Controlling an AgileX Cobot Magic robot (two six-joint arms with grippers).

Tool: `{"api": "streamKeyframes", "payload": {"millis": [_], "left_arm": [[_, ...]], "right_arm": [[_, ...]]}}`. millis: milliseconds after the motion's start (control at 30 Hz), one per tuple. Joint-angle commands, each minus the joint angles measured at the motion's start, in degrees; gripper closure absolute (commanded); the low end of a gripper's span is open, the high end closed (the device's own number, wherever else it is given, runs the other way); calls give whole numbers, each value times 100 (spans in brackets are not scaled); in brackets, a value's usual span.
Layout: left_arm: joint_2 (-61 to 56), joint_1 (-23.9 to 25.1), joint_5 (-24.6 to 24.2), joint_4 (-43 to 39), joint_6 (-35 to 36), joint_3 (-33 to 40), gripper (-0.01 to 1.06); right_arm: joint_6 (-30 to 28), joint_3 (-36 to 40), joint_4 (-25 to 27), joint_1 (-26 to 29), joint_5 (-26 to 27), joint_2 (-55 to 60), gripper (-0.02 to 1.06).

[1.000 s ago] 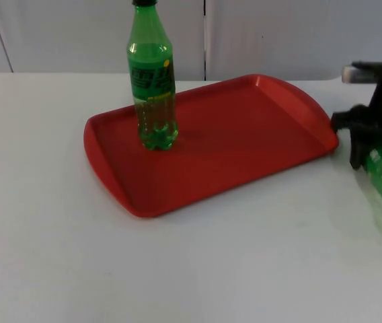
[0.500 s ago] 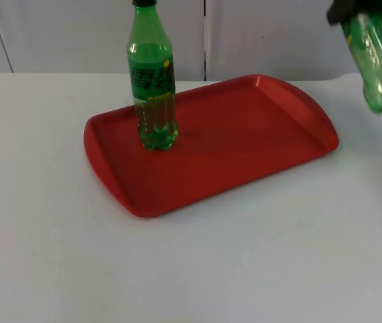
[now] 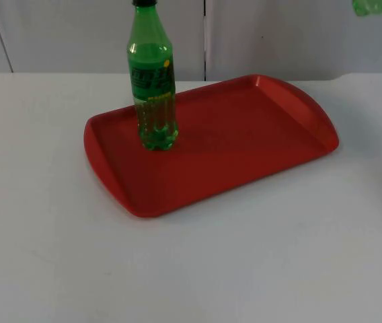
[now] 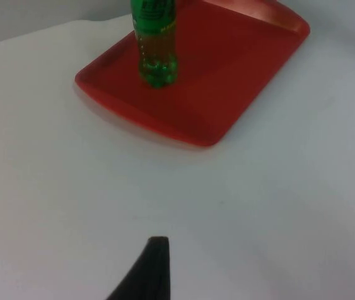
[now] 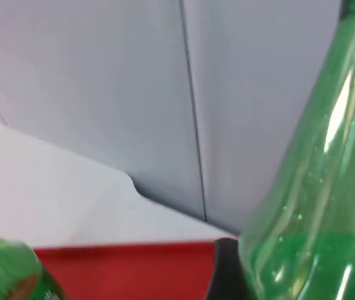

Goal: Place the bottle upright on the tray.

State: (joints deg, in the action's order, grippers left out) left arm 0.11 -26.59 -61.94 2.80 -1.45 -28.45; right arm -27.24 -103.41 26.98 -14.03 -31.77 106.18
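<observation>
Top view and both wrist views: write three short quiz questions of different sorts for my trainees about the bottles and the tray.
1. True or false: the standing bottle lies on its side on the red tray.
2. Which gripper holds the second bottle? A) left B) right
3. Fill in: the tray rests on the white ____.

Key: 1 false, it stands upright on the tray. 2 B, the lifted bottle sits close in the right wrist view. 3 table.

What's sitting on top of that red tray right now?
One green bottle stands upright on the red tray, near its left end; the rest is bare. The tray floor under the bottle's base is hidden. A second green bottle is held high by the right gripper.
</observation>
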Motion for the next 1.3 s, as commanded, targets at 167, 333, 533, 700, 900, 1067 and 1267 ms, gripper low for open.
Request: {"api": "streamKeyframes", "payload": {"millis": [167, 333, 533, 700, 900, 1067, 1267], "left_arm": [[-11, -39, 35, -63, 25, 18, 0], [-11, -39, 35, -74, 25, 18, 0], [-11, -39, 35, -97, 25, 18, 0], [-11, -39, 35, -152, 25, 18, 0], [-11, -39, 35, -178, 25, 18, 0], [-11, -39, 35, -178, 25, 18, 0], [-11, -39, 35, -178, 25, 18, 0]], "right_arm": [[-562, 1271, 61, -362, 1564, -807, 105], [-754, 2153, 48, -623, 2589, -1095, 105], [-984, 2730, 23, -855, 3022, -1177, 105], [-984, 2715, 21, -855, 3081, -1162, 105], [-663, 2715, 36, -855, 3576, -1112, 105], [-61, 2485, -140, -855, 3877, -913, 105], [-113, 1590, -462, -855, 2796, -446, 105]]}}
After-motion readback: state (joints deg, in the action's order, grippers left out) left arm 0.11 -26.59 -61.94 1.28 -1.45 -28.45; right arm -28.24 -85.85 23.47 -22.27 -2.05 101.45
